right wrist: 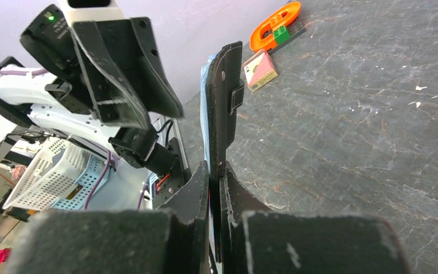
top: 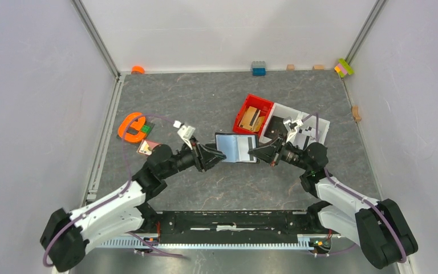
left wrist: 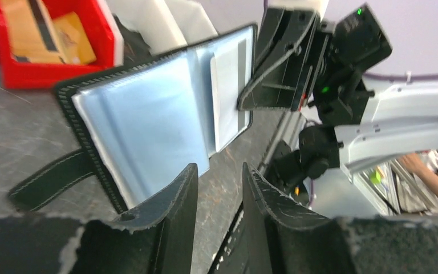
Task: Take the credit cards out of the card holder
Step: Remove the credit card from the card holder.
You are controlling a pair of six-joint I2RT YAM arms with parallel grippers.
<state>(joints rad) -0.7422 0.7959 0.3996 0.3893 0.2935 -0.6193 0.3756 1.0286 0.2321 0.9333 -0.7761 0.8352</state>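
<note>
Card holder (top: 236, 147) open; blk, pale-blue inside.

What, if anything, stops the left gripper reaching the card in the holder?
Probably nothing, so yes. The holder is open towards the left gripper, whose jaws stand apart, and the card shows in its sleeve. The right gripper clamps the edge beside it, so room is tight.

Right wrist view: card holder (right wrist: 221, 108) seen edge-on, so inside and cards unseen; lower edge buried in right pincer (right wrist: 215, 169).
Left wrist view: greyish credit card (left wrist: 228, 85) behind cloudy sleeve, print unreadable, right edge covered by right pincer. Holder's lower corner behind left pincer (left wrist: 219, 171) finger. Red bin (left wrist: 51, 74) cut by frame edge.
Top view: white bin (top: 319, 127) partly under right arm. Card count: cannot tell.
</note>
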